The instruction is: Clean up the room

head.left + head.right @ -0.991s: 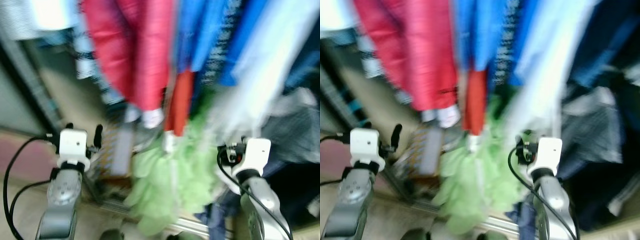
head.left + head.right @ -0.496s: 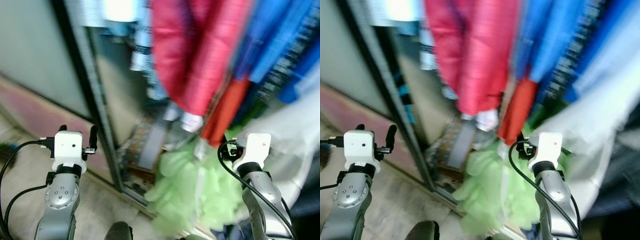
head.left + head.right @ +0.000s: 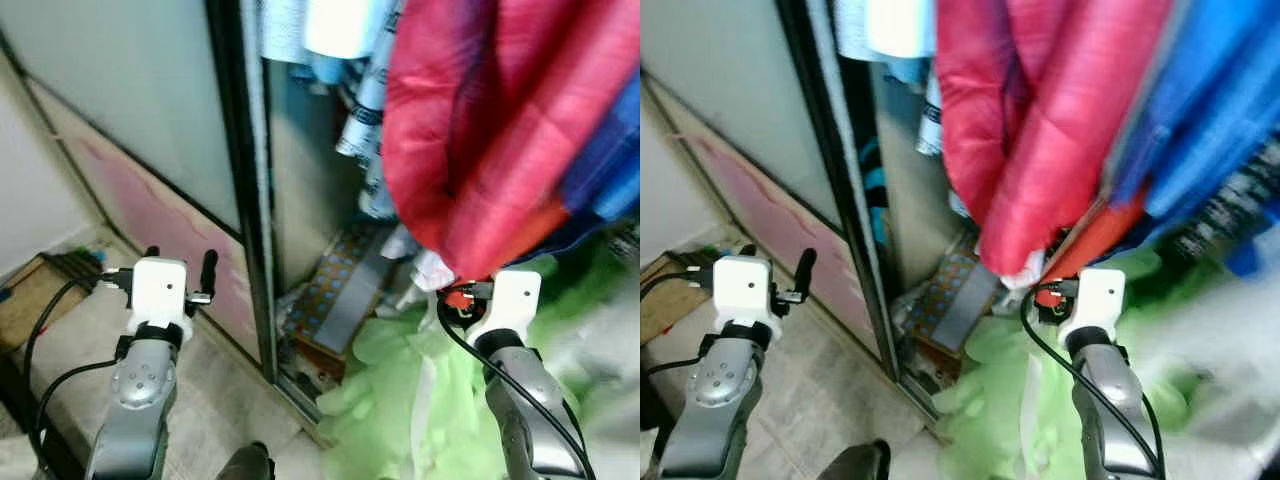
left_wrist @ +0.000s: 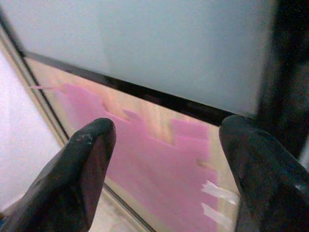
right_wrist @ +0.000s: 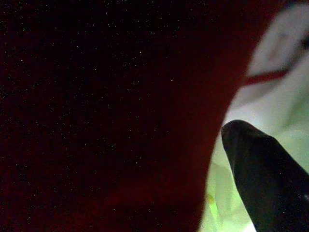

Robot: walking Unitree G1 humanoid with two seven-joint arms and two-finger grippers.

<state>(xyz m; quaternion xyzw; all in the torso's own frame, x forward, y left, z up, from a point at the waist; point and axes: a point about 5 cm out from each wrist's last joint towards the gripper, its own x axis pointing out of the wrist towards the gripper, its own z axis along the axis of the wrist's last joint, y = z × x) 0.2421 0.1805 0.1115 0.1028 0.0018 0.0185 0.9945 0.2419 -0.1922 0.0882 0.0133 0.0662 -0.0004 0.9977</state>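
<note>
A crumpled pale-green garment [image 3: 400, 400] lies heaped at the bottom of an open wardrobe, under a hanging red padded jacket [image 3: 480, 130]. The right gripper [image 3: 462, 300] is pressed against that jacket's hem, just above the heap; whether its fingers are parted cannot be told. The left gripper [image 4: 164, 159], spread and empty, faces the frosted sliding door [image 3: 130, 100]. Reaching blind may snag the jacket instead.
</note>
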